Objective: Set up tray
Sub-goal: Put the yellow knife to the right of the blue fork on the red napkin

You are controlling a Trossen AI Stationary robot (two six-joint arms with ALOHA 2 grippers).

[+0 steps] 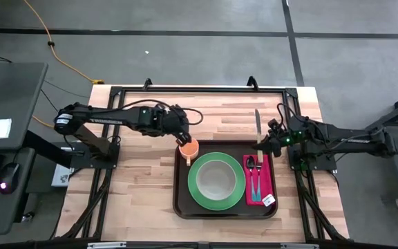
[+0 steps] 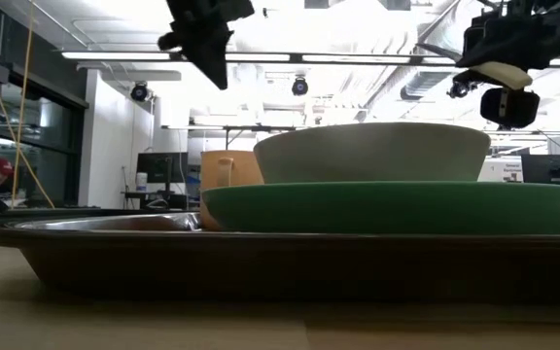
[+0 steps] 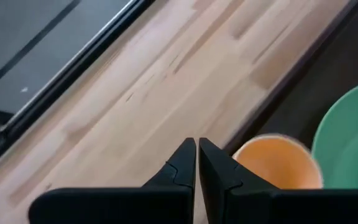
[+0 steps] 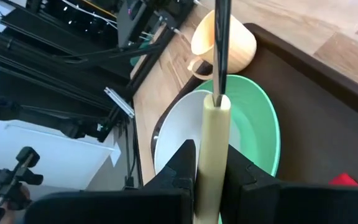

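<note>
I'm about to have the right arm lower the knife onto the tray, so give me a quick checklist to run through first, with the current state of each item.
1. Right tool has the knife: ok, shut on its pale handle, blade pointing away over the table.
2. Landing spot: ok, the red napkin lies in the tray beside the green plate, with a fork and spoon on it and a bare strip left.
3. Knife above the spot: not ok, it hangs past the tray's far edge.
4. Left tool out of the way: ok, shut and empty above the orange cup, at the tray's other end.
5. Bowl seated on the plate: ok.
</note>
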